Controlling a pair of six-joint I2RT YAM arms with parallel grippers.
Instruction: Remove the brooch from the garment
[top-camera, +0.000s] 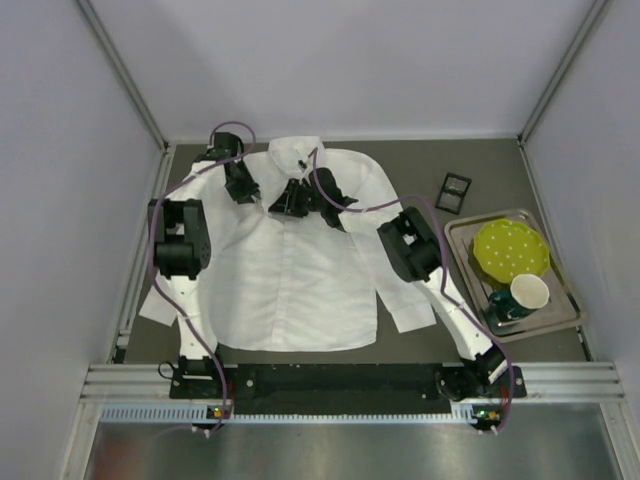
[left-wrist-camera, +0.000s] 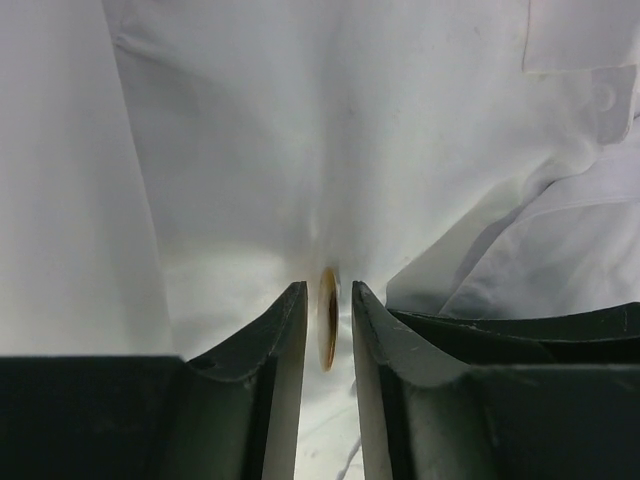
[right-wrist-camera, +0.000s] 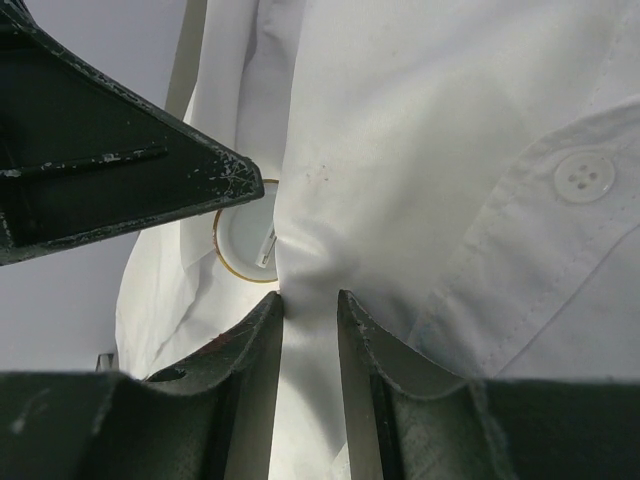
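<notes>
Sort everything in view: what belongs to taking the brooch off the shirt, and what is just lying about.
For the job: brooch, shirt, left fingers, right fingers.
Lying about: black box, tray, dotted plate, cup.

A dark grey bench (top-camera: 400, 165) fills the middle of the overhead view. In the right half of the frame, a small black square box (top-camera: 453, 192) lies flat on it, up and to the left of a metal tray (top-camera: 562, 296) and apart from it. The tray sits at an angle at centre right. On its upper part rests a yellow-green plate (top-camera: 511, 250) with pale dots. Just below the plate stands a teal cup (top-camera: 526, 295), its inside white. Pale lilac walls (top-camera: 60, 200) close off the left, right and top of the frame. A ribbed aluminium rail (top-camera: 340, 381) runs across the lower part.
</notes>
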